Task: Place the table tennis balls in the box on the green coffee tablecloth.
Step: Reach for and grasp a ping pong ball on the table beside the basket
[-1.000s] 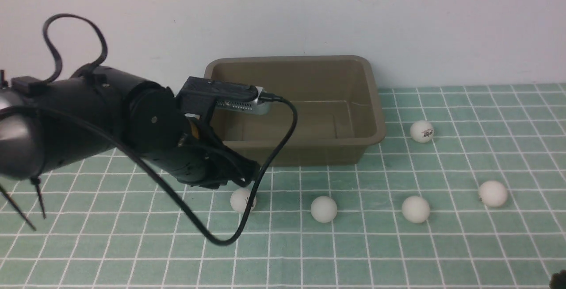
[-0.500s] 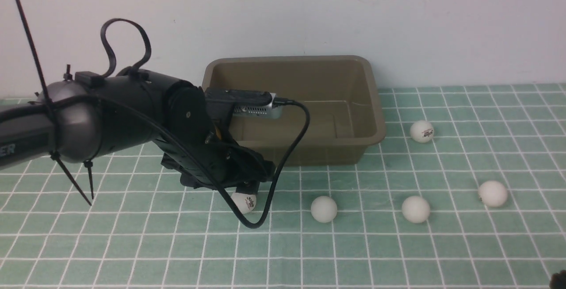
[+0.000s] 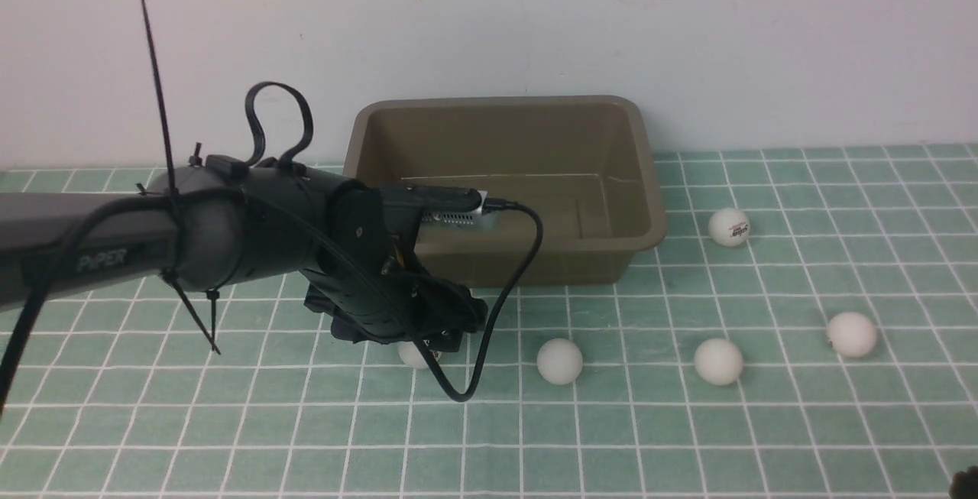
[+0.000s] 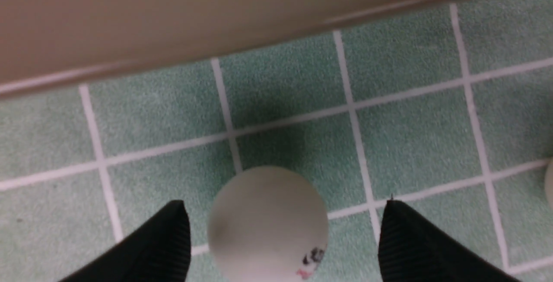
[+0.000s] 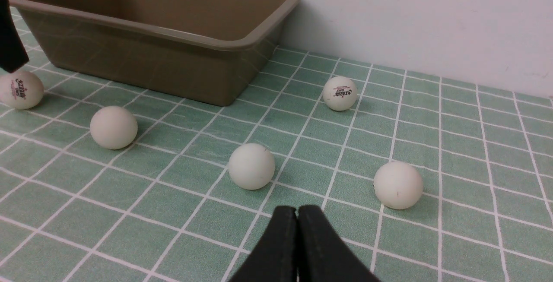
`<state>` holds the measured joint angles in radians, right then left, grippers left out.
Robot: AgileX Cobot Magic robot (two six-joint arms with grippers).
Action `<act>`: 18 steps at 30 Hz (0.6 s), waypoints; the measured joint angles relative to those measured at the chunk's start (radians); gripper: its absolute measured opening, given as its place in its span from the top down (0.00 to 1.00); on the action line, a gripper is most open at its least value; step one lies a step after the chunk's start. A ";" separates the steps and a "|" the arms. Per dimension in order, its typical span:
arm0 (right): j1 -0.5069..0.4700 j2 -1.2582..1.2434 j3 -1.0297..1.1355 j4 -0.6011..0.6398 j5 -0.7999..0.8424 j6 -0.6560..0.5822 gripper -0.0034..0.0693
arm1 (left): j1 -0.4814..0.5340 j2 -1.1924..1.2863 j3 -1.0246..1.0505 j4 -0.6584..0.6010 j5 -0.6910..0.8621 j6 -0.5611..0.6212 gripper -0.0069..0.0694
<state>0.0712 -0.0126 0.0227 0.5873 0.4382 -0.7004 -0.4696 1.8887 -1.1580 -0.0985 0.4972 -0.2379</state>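
The olive-brown box (image 3: 642, 178) stands empty at the back of the green checked tablecloth (image 3: 611, 438). Several white balls lie on the cloth: one (image 3: 413, 355) half hidden under my left gripper (image 3: 428, 335), then others in front of and right of the box (image 3: 559, 361) (image 3: 718, 361) (image 3: 851, 334) (image 3: 729, 226). In the left wrist view the ball (image 4: 268, 226) lies between my open fingers (image 4: 173, 230), untouched, close to the box wall (image 4: 173, 23). My right gripper (image 5: 297, 217) is shut and empty, raised at the front right, barely visible in the front view (image 3: 966, 482).
A white wall rises right behind the box. My left arm (image 3: 191, 231) stretches in from the left, with a cable loop (image 3: 489, 346) hanging over the cloth beside the gripper. The right wrist view shows the box (image 5: 276, 10) and the balls spread before it.
My left arm has reached forward and to the right and come down over the leftmost ball, now covering more of it. The ball is still in about the same place. The right arm has not moved.
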 joint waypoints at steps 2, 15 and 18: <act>0.000 0.000 0.000 0.000 0.000 0.000 0.97 | 0.000 0.007 -0.001 0.000 -0.010 0.001 0.22; 0.000 0.000 0.000 0.000 0.000 0.000 0.97 | 0.000 0.059 -0.001 0.015 -0.041 0.006 0.34; 0.000 0.000 0.000 0.000 0.000 0.000 0.97 | 0.000 0.062 -0.002 0.016 -0.026 0.006 0.45</act>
<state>0.0712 -0.0126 0.0227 0.5873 0.4382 -0.7004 -0.4696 1.9511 -1.1599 -0.0825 0.4715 -0.2323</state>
